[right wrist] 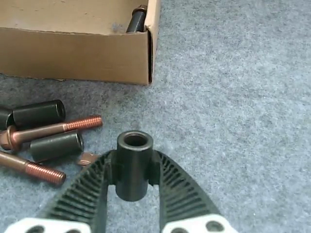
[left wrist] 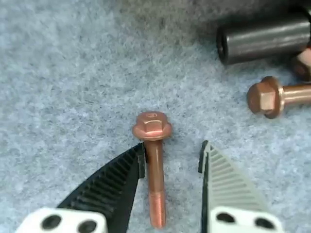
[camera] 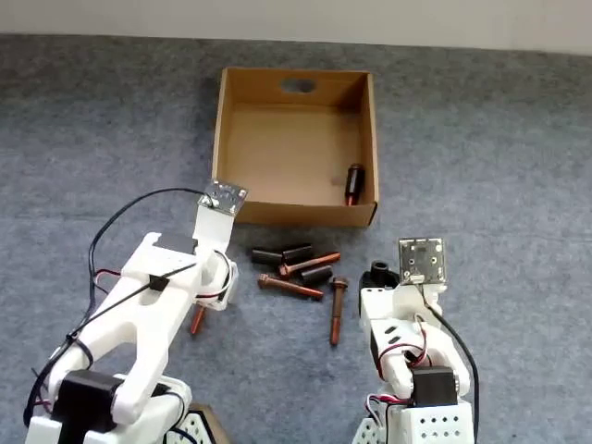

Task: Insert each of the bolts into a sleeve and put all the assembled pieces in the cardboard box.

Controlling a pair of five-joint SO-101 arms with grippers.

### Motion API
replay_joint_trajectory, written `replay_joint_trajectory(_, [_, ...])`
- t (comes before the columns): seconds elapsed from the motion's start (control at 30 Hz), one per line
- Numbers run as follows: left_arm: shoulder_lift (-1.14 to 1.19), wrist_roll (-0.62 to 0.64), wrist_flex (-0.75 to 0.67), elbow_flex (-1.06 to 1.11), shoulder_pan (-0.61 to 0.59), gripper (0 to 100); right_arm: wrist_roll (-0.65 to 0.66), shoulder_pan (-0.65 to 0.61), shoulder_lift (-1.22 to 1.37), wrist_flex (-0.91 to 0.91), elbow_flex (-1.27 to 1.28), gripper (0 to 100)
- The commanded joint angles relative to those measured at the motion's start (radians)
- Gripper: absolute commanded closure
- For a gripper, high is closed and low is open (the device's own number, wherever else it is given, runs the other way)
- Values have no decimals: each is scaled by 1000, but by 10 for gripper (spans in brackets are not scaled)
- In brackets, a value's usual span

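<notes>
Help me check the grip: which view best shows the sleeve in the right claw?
The right wrist view: the sleeve sits clamped in the right claw, its open end facing the camera. The high view gives just its small dark top. The left wrist view looks at a bolt and another, lying sleeve.

High view: left arm covers the upper part of a loose bolt. Gripped sleeve shows its top only, the rest is under the right arm. Boxed piece is too small to split into bolt and sleeve.

Left wrist view: black sleeve and second bolt are clipped by the frame edge. The copper scrap between them can't be identified.

Right wrist view: cardboard box is cut by two edges, and the boxed piece is mostly behind its wall. Edge sleeve is clipped, and the threaded bolt loses its head at the edge. Copper bit is half behind a finger, unclear what it is.
</notes>
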Motion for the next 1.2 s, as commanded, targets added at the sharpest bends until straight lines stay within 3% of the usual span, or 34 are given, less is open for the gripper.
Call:
replay_joint_trajectory(0.0, [-1, -9, 2, 1, -7, 787, -8, -10, -13, 22, -7, 992])
replay_joint_trajectory(0.17, [-1, -11, 5, 7, -8, 803, -8, -10, -13, 27, -7, 992])
replay_joint_trajectory(0.37, [-2, -14, -3, -2, -8, 993, -8, -10, -13, 27, -5, 992])
replay_joint_trajectory(0.67, [-13, -14, -37, -24, -4, 960, -8, -10, -13, 27, -5, 992])
replay_joint_trajectory(0.9, [-13, -14, 210, -196, -8, 992, -8, -8, -15, 28, -10, 992])
replay_joint_trajectory(1.17, [-13, -14, 354, -331, -4, 992, -8, -15, -15, 28, -48, 992])
